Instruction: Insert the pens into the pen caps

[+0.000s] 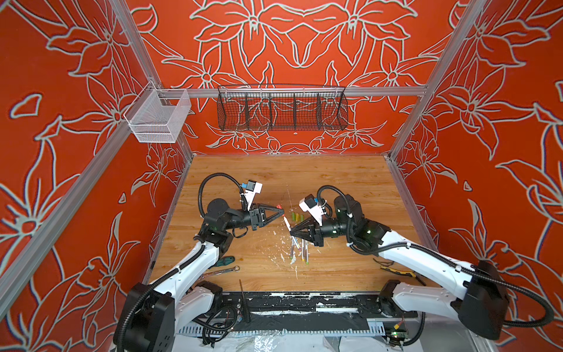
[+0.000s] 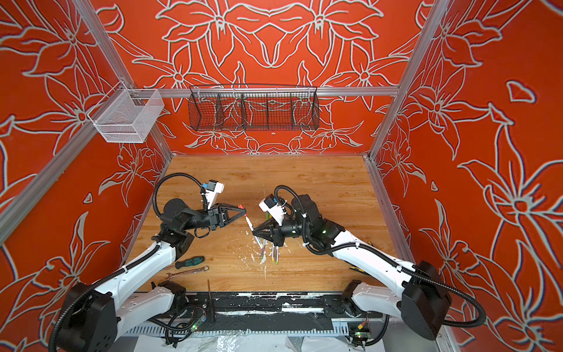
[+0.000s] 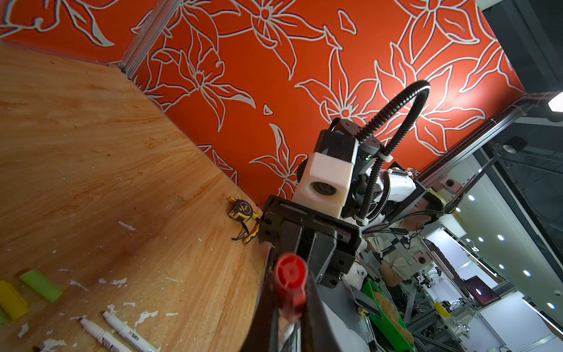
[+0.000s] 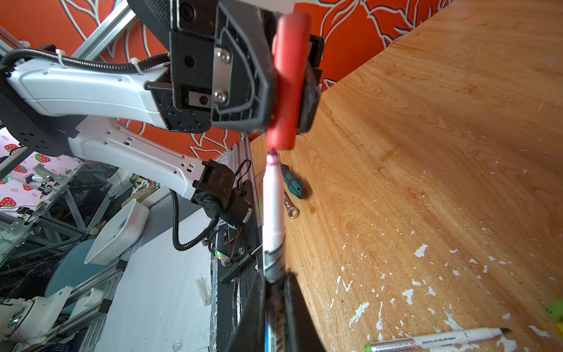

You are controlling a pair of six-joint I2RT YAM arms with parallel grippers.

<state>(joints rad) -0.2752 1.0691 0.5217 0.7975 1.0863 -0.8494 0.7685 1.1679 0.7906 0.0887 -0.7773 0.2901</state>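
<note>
One pen point(image 4: 272, 207) and one red cap point(image 4: 286, 79) are held clear of the surface point(image 1: 335, 176), between the two arms. The other pens point(image 1: 300, 251) lie on the wood below the right arm, and the loose caps point(image 1: 297, 217) lie just beyond them. The left jaws are pressed together on the red cap across its middle. The right jaws pinch the pen around the middle of its barrel, pink tip leading.

In the right wrist view the pen's long axis runs nearly in line with the cap's, with a slight kink between them. The tip sits right at the cap's near end, touching or just short; I cannot tell which. The coming move looks like a straight push along that shared line, once the small tilt is corrected.
</note>
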